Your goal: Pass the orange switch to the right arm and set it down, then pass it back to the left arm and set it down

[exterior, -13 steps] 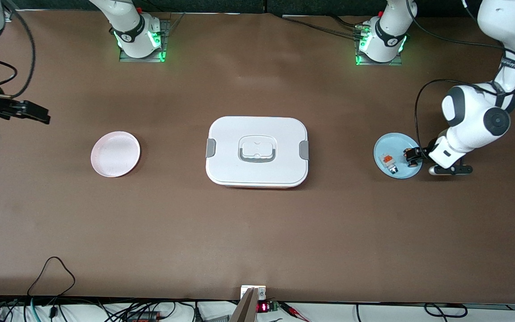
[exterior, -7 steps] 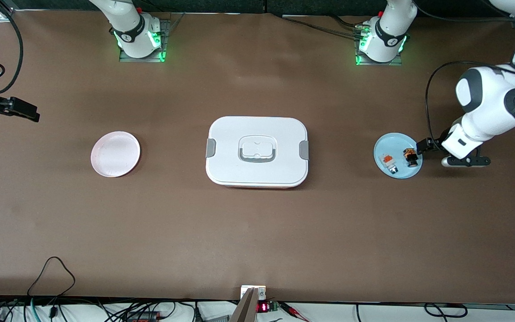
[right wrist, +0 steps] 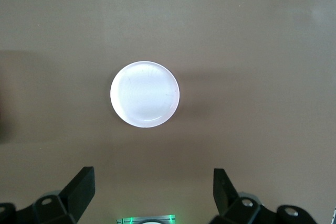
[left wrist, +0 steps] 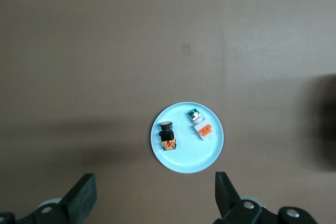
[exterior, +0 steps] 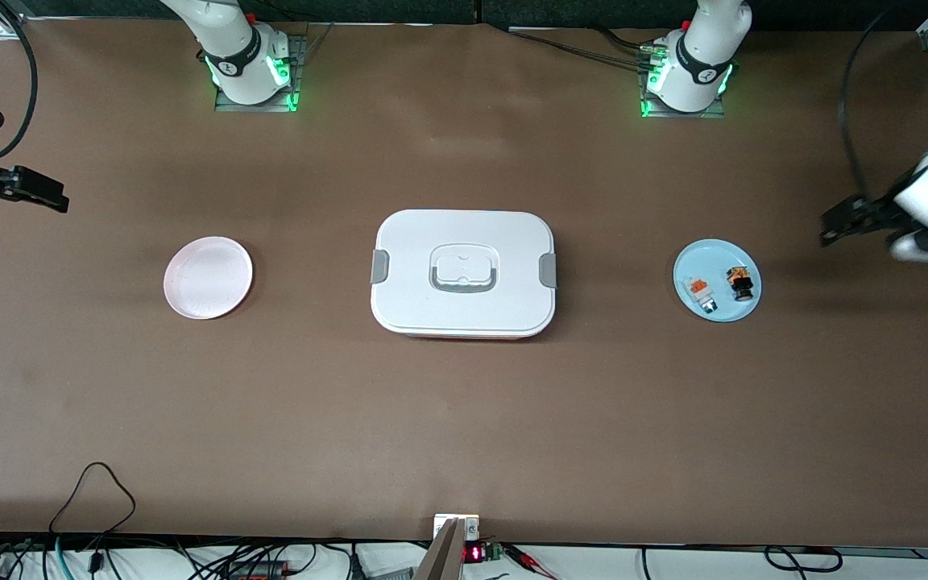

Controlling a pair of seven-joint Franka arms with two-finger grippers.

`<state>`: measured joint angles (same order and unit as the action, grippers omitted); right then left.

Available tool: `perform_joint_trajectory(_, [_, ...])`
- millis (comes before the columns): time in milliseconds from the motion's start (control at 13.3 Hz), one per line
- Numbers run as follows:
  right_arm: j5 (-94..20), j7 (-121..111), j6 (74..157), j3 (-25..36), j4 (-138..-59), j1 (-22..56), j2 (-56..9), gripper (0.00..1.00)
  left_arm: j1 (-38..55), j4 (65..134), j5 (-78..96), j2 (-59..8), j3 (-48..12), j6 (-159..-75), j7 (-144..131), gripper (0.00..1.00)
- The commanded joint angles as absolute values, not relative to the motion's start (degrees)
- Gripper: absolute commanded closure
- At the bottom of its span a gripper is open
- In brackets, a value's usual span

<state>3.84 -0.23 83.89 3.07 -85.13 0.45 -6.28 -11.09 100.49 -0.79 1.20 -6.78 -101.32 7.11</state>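
Note:
The orange switch (exterior: 742,283) (left wrist: 167,136) lies on a pale blue plate (exterior: 720,259) (left wrist: 191,156) toward the left arm's end of the table. The big white box (exterior: 464,229) with grey clips stands mid-table. A pink plate (exterior: 208,277) (right wrist: 145,94) lies bare toward the right arm's end. My left gripper (exterior: 851,220) (left wrist: 154,182) hangs open and holds nothing, up over the table between the blue plate and the table's end. Over the table's other end, my right gripper (exterior: 29,189) (right wrist: 152,176) is open with nothing in it.
A white-and-grey component with an orange patch (exterior: 702,293) (left wrist: 202,128) shares the blue plate with the switch. The arm bases (exterior: 254,68) (exterior: 685,76) stand along the back edge. A loose cable loop (exterior: 93,491) lies near the front edge.
My left gripper has pulled away from the switch on the blue plate, rising toward its end of the table. The switch stays on the plate. My right gripper drifted slightly outward.

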Motion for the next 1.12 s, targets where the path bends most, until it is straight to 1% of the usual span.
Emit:
perform_joint_trajectory(0, [2.8, -1.1, 82.4, 3.4, -84.6, 0.6, -5.7, 0.00, -10.6, 92.2, -2.1, -0.6, -6.9, -92.8, 5.7, 0.01])
perform_joint_trajectory(150, [2.8, -1.1, 82.5, 3.4, -84.6, 0.6, -5.7, 0.00, -10.0, 90.2, -2.1, -0.5, -7.3, -90.2, 0.2, 0.01])
perform_joint_trajectory(300, [2.4, -1.1, 82.9, 3.4, -84.6, 0.6, -5.7, 0.00, -8.9, 90.2, -2.2, -0.5, -7.0, -90.4, -2.4, 0.01])
perform_joint_trajectory(1049, [1.8, -1.3, 82.6, 3.4, -84.6, 0.6, -5.7, 0.00, -8.9, 89.8, -1.3, -1.2, -7.3, -91.1, -2.5, 0.01])
